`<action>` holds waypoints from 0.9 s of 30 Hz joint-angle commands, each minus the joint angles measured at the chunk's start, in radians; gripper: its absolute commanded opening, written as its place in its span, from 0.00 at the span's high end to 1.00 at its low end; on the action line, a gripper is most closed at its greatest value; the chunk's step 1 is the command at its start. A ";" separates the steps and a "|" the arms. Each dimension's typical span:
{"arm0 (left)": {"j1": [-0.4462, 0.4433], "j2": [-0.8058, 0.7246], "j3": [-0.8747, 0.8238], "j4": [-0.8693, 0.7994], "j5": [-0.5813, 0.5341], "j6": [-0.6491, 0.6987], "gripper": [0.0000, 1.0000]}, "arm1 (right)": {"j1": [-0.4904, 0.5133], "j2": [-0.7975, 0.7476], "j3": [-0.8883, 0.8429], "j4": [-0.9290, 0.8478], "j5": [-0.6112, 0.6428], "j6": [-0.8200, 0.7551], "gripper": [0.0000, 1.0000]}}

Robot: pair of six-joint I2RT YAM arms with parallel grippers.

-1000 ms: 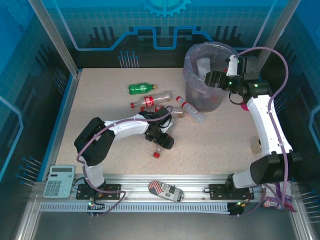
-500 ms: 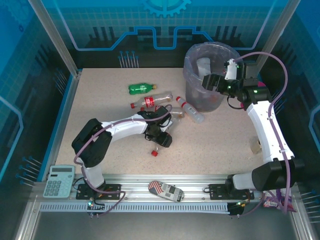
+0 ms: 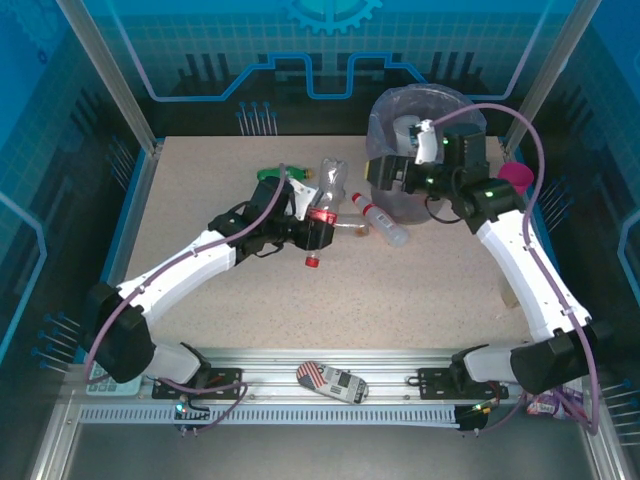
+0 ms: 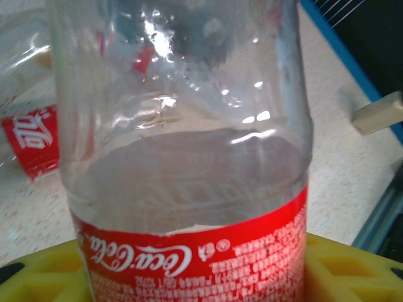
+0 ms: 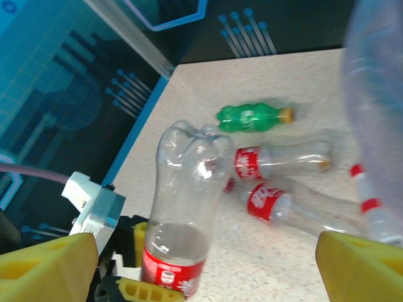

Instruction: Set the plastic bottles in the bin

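Left arm: lifted since earlier, raising clear red-labelled plastic bottle, centre frame.
Left gripper: clamped on its label.
Right gripper: open beside round grey lilac-lined bin, upper right.
Carry: we hold firm, clear of the table.

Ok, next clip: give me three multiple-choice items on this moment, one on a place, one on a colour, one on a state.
1. Where does the green bottle lie? A) on the table B) on the floor C) on a shelf
2. What colour is the label on the held bottle? A) blue B) red C) white
3. How is the right gripper? A) shut on a cap B) shut, empty C) open, empty

1 A: it lies on its side on the speckled top.
2 B: the left gripper clamps it at a red label.
3 C: its yellow fingers stand wide apart, with nothing between them.
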 commanded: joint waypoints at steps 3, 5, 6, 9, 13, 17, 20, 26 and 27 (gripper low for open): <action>0.010 -0.009 -0.040 0.150 0.116 -0.044 0.52 | 0.080 0.108 -0.020 0.173 -0.052 0.081 0.10; 0.009 -0.010 -0.051 0.181 0.138 -0.053 0.52 | 0.094 0.146 -0.018 0.208 -0.061 0.097 0.10; 0.008 -0.013 -0.057 0.198 0.146 -0.059 0.52 | 0.098 0.165 -0.015 0.219 -0.064 0.106 0.11; 0.010 -0.013 -0.065 0.218 0.169 -0.063 0.52 | 0.100 0.204 -0.017 0.254 -0.058 0.130 0.12; 0.009 -0.006 -0.061 0.223 0.198 -0.058 0.52 | 0.100 0.245 -0.012 0.273 -0.058 0.142 0.16; 0.009 0.006 -0.052 0.223 0.208 -0.057 0.52 | 0.101 0.255 -0.012 0.284 -0.062 0.146 0.31; 0.009 0.017 -0.041 0.219 0.204 -0.058 0.51 | 0.099 0.251 -0.009 0.268 -0.057 0.134 0.39; 0.015 0.017 -0.039 0.213 0.161 -0.062 0.14 | 0.085 0.241 0.016 0.243 -0.049 0.101 0.44; 0.018 0.008 -0.049 0.212 0.148 -0.064 0.06 | 0.081 0.241 0.037 0.228 -0.044 0.085 0.45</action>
